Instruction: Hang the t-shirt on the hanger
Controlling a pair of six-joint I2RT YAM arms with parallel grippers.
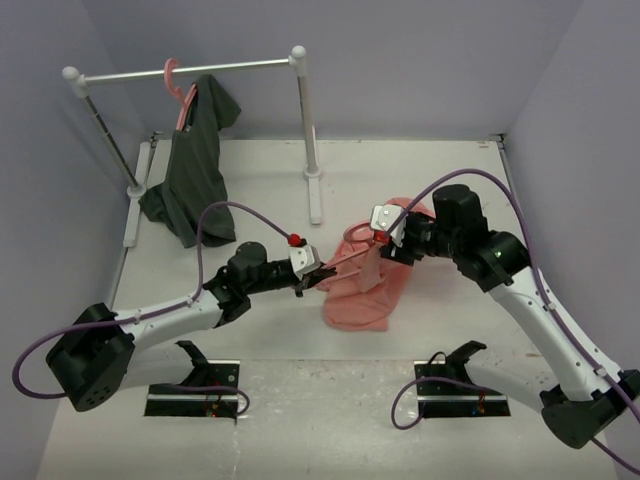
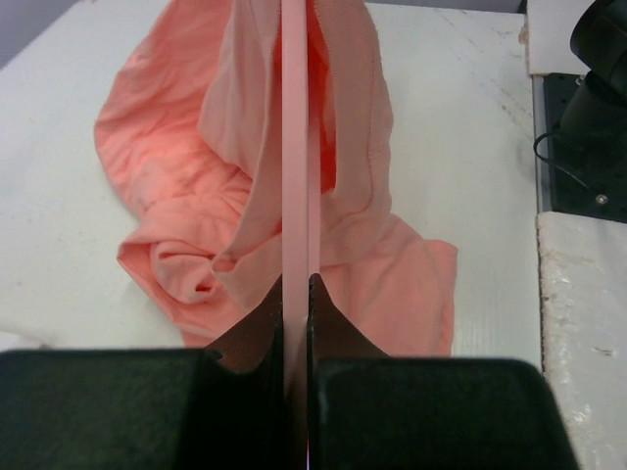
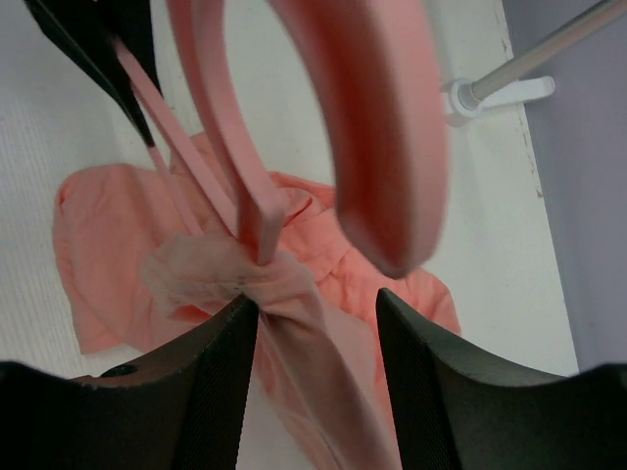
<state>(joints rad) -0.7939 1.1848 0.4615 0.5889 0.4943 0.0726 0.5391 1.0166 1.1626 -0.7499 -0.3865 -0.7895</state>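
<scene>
T-shirt (image 1: 365,278) hangs bunched beneath your right gripper (image 1: 380,237), whose parted fingers straddle the hanger (image 3: 211,166); its thin bar runs lengthwise into your left gripper (image 1: 318,277), clamped on it.

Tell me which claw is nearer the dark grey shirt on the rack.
Left. The left claw sits right of and below the dark grey shirt, clamped on the hanger. The right claw is farther right, over the t-shirt.
</scene>
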